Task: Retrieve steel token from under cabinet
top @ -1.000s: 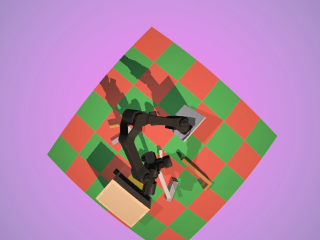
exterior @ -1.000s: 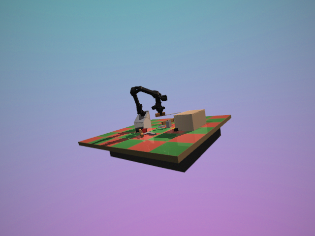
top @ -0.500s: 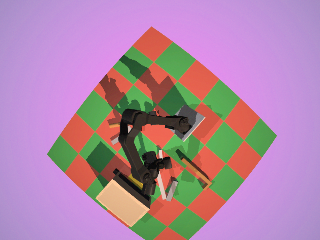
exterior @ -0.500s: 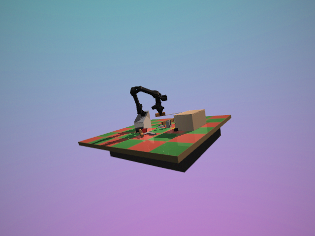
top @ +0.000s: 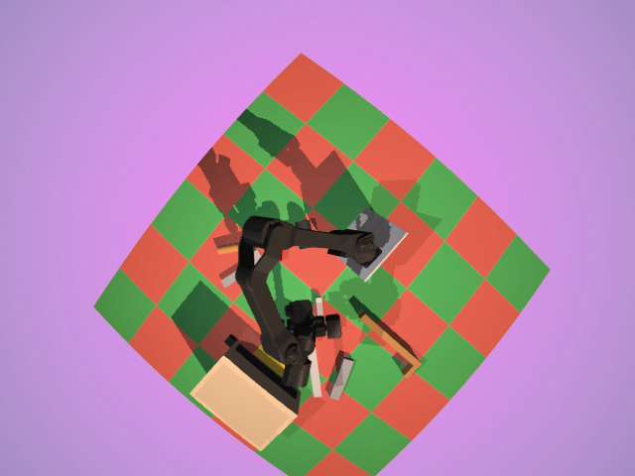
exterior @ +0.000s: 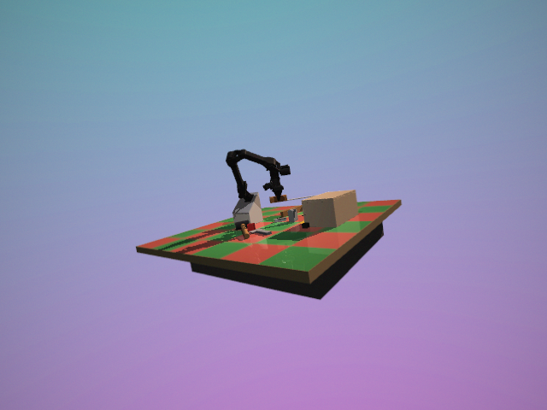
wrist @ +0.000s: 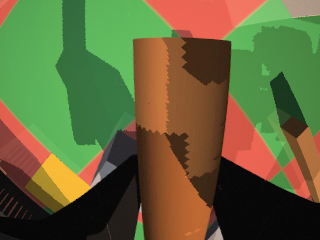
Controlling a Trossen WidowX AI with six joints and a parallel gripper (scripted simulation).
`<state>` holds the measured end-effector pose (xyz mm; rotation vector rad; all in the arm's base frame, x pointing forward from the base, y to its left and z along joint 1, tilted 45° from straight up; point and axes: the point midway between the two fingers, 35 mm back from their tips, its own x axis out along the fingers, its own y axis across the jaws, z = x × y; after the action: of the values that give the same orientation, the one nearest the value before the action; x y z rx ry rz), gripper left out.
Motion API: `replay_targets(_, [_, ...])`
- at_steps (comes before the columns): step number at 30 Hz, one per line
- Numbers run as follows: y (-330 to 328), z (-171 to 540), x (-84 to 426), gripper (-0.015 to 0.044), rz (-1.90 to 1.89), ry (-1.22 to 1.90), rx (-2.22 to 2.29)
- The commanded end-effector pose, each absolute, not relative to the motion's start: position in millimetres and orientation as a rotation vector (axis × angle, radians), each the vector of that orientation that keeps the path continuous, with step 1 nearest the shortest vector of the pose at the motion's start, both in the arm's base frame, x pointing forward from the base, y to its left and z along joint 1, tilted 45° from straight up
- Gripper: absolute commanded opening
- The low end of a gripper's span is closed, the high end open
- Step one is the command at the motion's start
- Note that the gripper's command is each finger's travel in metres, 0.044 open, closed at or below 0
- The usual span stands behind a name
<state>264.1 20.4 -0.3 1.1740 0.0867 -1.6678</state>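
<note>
My gripper point(exterior: 278, 195) point(wrist: 174, 163) is shut on the orange-brown handle point(exterior: 273, 199) point(wrist: 182, 90) of a tool and holds it above the table. A thin pale shaft point(top: 315, 376) point(exterior: 297, 197) runs from the handle past the cabinet's side, at about the height of its top. The tan cabinet point(top: 243, 405) point(exterior: 318, 213) has a dark slotted front, partly in the wrist view's lower left. A yellow patch point(top: 270, 361) point(wrist: 57, 177) lies at its front. The steel token and the marked area's outline cannot be made out. The shaft's far end is outside the wrist view.
A grey block point(top: 341, 379) stands near the cabinet. An angled wooden bar point(top: 389, 339) point(wrist: 305, 160) lies to its right in the top view. A short orange piece point(top: 228, 249) point(exterior: 244, 231) and a grey piece point(exterior: 261, 231) lie beside the arm's elbow in the top view.
</note>
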Motion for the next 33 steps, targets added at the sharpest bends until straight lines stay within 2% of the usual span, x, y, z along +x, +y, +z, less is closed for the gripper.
replay_targets(1, [22.5, 0.5, 264.7, 0.0, -1.665, 0.056, 1.206])
replay_targets(17, [22.1, 0.9, 264.3, 0.0, -1.685, -0.051, 1.297])
replay_targets(33, [22.1, 0.9, 264.2, 0.0, -1.663, 0.046, 1.21])
